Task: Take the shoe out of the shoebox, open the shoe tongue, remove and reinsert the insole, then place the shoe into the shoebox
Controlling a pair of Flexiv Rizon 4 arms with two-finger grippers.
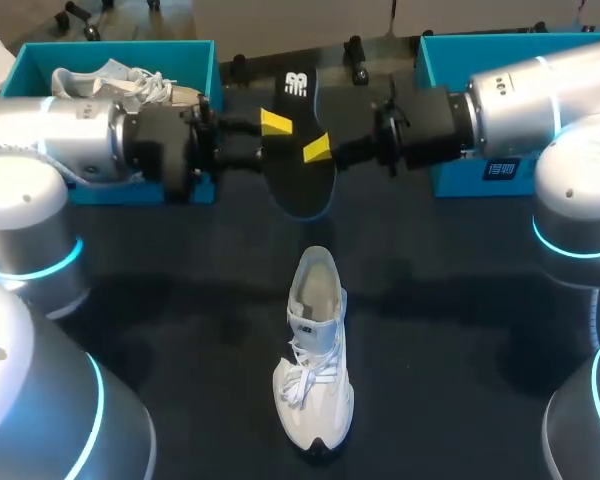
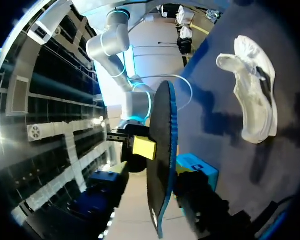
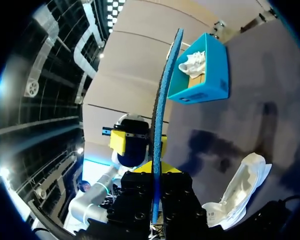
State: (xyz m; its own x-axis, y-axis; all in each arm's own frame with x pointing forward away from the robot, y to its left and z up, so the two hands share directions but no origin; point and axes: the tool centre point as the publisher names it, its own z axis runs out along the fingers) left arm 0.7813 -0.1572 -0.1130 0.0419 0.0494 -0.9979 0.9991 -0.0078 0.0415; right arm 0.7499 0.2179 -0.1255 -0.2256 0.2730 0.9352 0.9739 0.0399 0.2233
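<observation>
Insole (image 1: 298, 165) sits pinched by right gripper as left gripper (image 1: 275, 122) lets go, probably steadied for refitting into the shoe (image 1: 315, 360) near them.

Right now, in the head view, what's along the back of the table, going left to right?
Left box with a shoe in it → insole → right box.

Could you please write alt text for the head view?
The left hand lets go of a black insole held by the right hand above the dark table. A white shoe stands on the table; the teal shoebox back left holds another.
</observation>
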